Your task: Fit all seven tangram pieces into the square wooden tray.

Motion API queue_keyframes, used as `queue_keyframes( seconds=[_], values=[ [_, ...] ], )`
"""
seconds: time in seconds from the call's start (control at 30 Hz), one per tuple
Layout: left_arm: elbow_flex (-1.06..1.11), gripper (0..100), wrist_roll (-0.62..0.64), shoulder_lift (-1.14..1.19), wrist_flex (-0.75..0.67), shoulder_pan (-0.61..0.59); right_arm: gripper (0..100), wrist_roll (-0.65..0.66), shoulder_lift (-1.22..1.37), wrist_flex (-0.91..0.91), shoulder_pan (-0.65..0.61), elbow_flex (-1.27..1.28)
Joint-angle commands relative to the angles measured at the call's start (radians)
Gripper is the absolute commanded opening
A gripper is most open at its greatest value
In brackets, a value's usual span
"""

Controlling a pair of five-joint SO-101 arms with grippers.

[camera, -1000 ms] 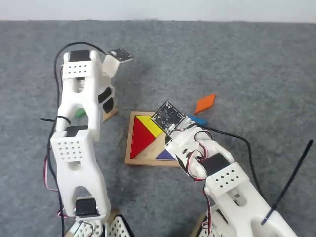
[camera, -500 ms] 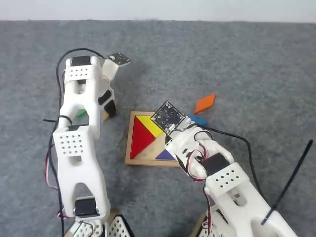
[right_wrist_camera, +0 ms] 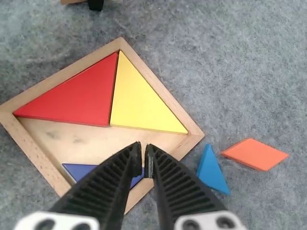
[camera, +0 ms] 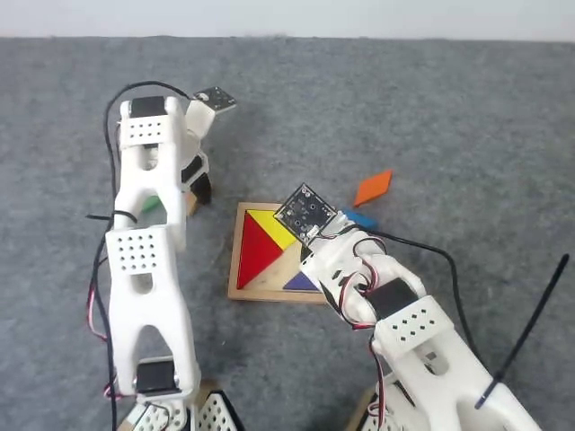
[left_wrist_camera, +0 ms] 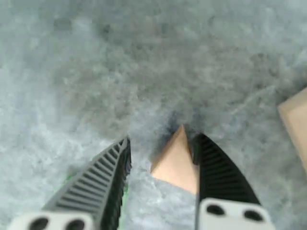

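left wrist view: fingers spread about a bare-wood triangle, tray part filled

left wrist view has the left gripper (left_wrist_camera: 162, 139) down at the grey carpet (left_wrist_camera: 144, 57) with its two dark fingers spread. a bare-wood triangle (left_wrist_camera: 176, 160) lies between them, its point facing away from the wrist. one edge touches one finger and a gap of carpet separates it from the other. a corner of the wooden tray (left_wrist_camera: 293, 124) lies apart from it on the carpet.

in the right wrist view the right gripper (right_wrist_camera: 144, 146) hangs over the square wooden tray (right_wrist_camera: 81, 141). its fingers are pressed almost together, with a thin slit between the tips and nothing pinched. under it the tray holds three pieces. a large red triangle (right_wrist_camera: 76, 98) and a large yellow triangle (right_wrist_camera: 139, 103) sit edge to edge in one half. a dark blue triangle (right_wrist_camera: 84, 170) sits against the opposite rim, with bare tray floor between it and the other two. just outside the tray's corner a small light blue triangle (right_wrist_camera: 211, 170) lies on the carpet. an orange parallelogram (right_wrist_camera: 254, 154) lies just beyond it.

in the high view the tray lies between the two arms, and a green piece (camera: 151, 204) shows beside the left arm (camera: 144, 242).
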Motion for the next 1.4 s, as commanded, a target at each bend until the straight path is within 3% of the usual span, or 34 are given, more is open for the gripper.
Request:
queue_keyframes(
  seconds=[0.0, 0.1, 0.27, 0.57, 1.37],
  values=[
    [-0.047, 21, 0.167, -0.011, 0.038, -0.034, 2.7, -0.003, -0.045, 0.005, -0.002, -0.009],
    [-0.044, 20, 0.292, -0.011, 0.038, -0.051, 2.7, -0.003, -0.045, 0.005, -0.002, -0.009],
    [-0.041, 20, 0.324, -0.009, 0.038, -0.046, 2.7, -0.003, -0.045, 0.005, -0.002, -0.009],
    [0.053, 20, 0.595, -0.014, 0.040, -0.049, 2.7, -0.003, -0.048, 0.005, -0.002, -0.009],
    [0.156, 15, 0.611, -0.032, 0.040, -0.034, 2.7, -0.003, -0.048, 0.005, -0.002, -0.009]
  ],
)
